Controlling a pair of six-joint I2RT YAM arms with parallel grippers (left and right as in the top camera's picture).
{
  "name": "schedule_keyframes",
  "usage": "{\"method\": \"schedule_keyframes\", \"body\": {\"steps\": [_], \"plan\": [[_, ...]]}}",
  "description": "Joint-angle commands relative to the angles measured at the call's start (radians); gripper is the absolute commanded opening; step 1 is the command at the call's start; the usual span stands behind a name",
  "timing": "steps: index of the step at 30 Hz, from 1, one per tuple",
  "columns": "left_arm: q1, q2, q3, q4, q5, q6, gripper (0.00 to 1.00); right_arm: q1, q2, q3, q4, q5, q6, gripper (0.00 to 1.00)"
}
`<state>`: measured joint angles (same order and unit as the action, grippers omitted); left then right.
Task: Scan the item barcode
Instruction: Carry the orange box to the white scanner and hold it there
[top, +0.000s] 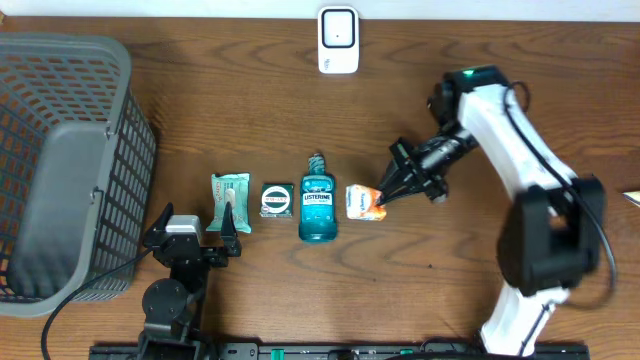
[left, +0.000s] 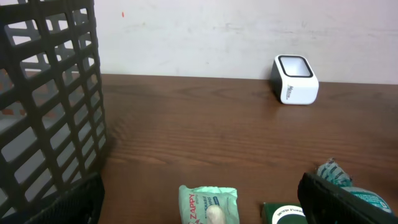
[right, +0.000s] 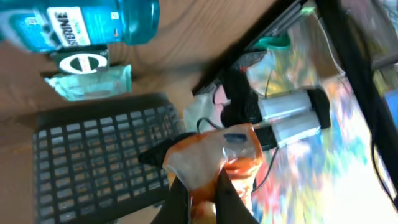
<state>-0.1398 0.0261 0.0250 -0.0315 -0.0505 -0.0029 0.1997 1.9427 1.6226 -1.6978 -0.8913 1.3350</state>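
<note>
Overhead: right gripper (top: 384, 196) pinching the packet (top: 364, 202) at the row's right end
Its jaws are shut on the orange packet's edge, holding it up just beside the bottle (top: 317, 205), probably so the barcode can be turned toward the scanner (top: 338, 40), which is standing well apart at the table's far edge. Left gripper (top: 195, 222) is sitting wide open near the pouch (top: 229, 200) and tin (top: 276, 199), holding nothing, likely parked clear. Basket (top: 60, 160) at the left is showing nothing inside
</note>
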Motion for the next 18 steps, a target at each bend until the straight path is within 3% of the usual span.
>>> {"method": "schedule_keyframes", "body": {"steps": [1, 5, 10, 18], "plan": [[0.004, -0.002, -0.021, -0.035, -0.009, 0.003, 0.98, 0.005, -0.142, 0.018, -0.003, 0.184, 0.241, 0.02], [0.004, -0.002, -0.021, -0.035, -0.009, 0.002, 0.98, 0.023, -0.247, 0.018, 0.085, 0.544, 0.717, 0.02], [0.004, -0.002, -0.021, -0.035, -0.009, 0.003, 0.98, 0.088, -0.267, 0.018, 0.397, 1.061, 0.691, 0.01], [0.004, -0.002, -0.021, -0.035, -0.009, 0.003, 0.98, 0.171, -0.236, 0.017, 0.657, 1.110, 0.374, 0.01]]}}
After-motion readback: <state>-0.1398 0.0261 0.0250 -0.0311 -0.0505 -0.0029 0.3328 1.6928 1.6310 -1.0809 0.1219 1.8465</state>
